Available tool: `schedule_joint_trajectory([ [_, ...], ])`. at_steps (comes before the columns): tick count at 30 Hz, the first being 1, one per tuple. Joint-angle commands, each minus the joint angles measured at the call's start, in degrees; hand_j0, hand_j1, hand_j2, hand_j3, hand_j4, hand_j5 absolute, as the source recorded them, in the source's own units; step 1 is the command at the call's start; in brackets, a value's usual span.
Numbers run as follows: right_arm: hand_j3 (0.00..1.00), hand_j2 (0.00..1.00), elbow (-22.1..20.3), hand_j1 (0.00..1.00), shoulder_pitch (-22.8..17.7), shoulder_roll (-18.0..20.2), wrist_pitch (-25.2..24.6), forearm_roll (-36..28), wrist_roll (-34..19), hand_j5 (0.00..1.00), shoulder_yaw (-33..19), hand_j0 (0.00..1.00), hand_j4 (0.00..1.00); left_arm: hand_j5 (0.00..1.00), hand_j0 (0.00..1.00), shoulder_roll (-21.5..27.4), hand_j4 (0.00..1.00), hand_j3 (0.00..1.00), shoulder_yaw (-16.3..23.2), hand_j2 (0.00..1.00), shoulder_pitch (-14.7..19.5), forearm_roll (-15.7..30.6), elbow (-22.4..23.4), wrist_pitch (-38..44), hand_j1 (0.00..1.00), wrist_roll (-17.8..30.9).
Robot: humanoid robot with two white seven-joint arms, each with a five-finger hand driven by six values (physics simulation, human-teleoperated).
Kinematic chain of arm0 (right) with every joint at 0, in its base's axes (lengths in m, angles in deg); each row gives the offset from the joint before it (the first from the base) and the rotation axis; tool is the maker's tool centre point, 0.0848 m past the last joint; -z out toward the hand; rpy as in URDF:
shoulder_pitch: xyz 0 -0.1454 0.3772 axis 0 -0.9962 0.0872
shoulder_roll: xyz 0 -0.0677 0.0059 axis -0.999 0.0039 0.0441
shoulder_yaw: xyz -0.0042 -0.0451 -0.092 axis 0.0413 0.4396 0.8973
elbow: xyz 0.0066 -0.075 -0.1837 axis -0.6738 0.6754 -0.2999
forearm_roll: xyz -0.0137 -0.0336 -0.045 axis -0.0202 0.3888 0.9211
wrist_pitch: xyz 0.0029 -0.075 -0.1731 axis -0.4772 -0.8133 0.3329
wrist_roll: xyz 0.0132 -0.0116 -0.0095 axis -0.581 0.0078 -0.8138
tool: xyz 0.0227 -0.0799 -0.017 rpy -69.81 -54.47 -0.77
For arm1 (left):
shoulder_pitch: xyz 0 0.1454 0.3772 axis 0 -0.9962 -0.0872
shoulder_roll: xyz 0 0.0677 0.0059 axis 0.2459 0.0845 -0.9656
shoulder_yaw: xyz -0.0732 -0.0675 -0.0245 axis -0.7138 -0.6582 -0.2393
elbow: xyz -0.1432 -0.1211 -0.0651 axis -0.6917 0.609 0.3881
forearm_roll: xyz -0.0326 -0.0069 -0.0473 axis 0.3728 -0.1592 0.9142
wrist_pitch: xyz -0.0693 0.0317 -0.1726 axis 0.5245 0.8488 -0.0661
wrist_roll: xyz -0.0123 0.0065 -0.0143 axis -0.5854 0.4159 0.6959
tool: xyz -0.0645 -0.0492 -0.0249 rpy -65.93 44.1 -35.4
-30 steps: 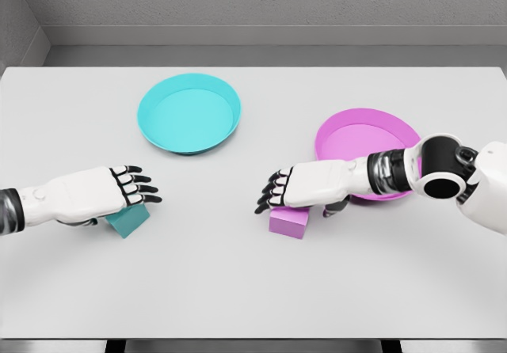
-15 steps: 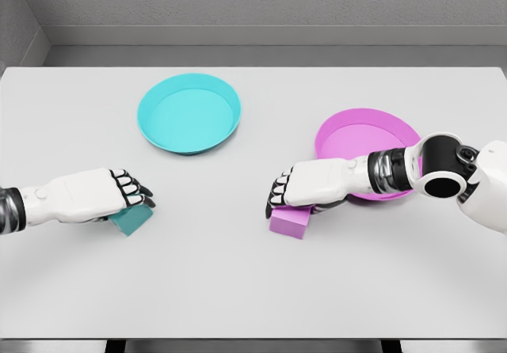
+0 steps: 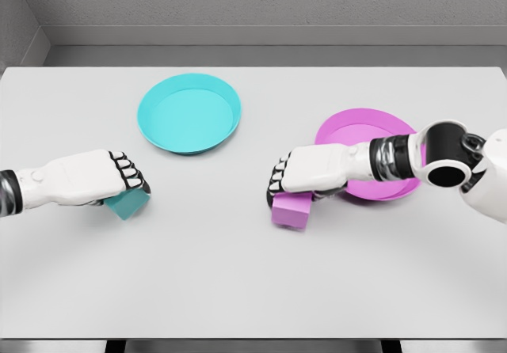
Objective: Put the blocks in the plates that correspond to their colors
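- Closest in, the white worktop [image 3: 238, 282] is plain flat surface across the whole front, with just a dark strip along the near edge.
- A bit further back on the left, the left hand [image 3: 95, 180] reaches in from the picture's left edge, fingers curled down over the teal block [image 3: 127, 204]. It looks like it's gripping it; only the block's lower right corner pokes out from under the palm. Can't tell if the block is resting on the worktop or just off it.
- Same depth, right of centre, the right hand [image 3: 305, 177] comes in from the right, forearm stretched out sideways. Its fingers are wrapped over the top of the pink block [image 3: 291, 210], so that one's held too. The block sits under the knuckles, its front face showing.
- The right forearm crosses right over the middle of the pink plate [image 3: 360, 135], so part of that plate is hidden behind the wrist and the dark elbow joint. The pink block is just beside that plate, on its left near side.
- Further back, the teal plate [image 3: 190, 114] sits left of centre, well apart from the teal block, with open worktop between them.
- Behind the worktop's far edge there's a grey wall [image 3: 261, 5] and a strip of floor.
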Motion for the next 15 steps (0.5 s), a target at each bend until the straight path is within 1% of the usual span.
schedule_joint_trajectory([
  [1, 0.63, 0.63, -0.1, 0.63, 0.0, 0.0, -0.1, -0.3, 0.0, 0.63, -0.7, 0.63, 0.63, 0.5, 0.5, 0.0, 0.5, 0.5, 0.0, 0.5, 0.2, 0.8, 0.1, 0.1, 0.5, -0.2],
  [3, 0.63, 0.63, -0.7, 0.63, 0.0, 0.0, 0.0, -0.4, 0.1, 0.63, -2.8, 0.63, 0.63, 0.5, 0.5, 0.0, 0.5, 0.5, 0.0, 0.5, 1.6, 1.4, 0.4, 0.1, 0.5, -0.2],
  [7, 0.63, 0.63, -0.8, 0.63, 0.0, 0.0, 0.0, -0.4, 0.2, 0.63, -4.1, 0.63, 0.63, 0.5, 0.5, -0.1, 0.5, 0.5, 0.3, 0.5, 4.2, 2.2, 0.6, 0.1, 0.5, -0.1],
  [11, 0.63, 0.63, -0.9, 0.63, 0.0, 0.1, 0.1, -0.4, 0.2, 0.63, -6.3, 0.63, 0.63, 0.5, 0.5, -2.4, 0.5, 0.5, 0.7, 0.5, 7.8, 2.3, 1.8, 0.1, 0.5, -0.1],
  [12, 0.63, 0.63, -0.8, 0.63, 0.0, 0.2, 0.1, -0.5, 0.2, 0.63, -7.3, 0.63, 0.63, 0.5, 0.5, -3.2, 0.5, 0.5, 1.3, 0.5, 9.0, 2.2, 2.1, 0.1, 0.5, -0.1],
  [15, 0.63, 0.63, -0.7, 0.63, 0.0, 0.6, 0.1, -0.5, 0.2, 0.63, -8.0, 0.63, 0.63, 0.5, 0.5, -5.1, 0.5, 0.5, 3.8, 0.5, 12.3, 2.0, 4.5, 0.1, 0.5, -0.1],
])
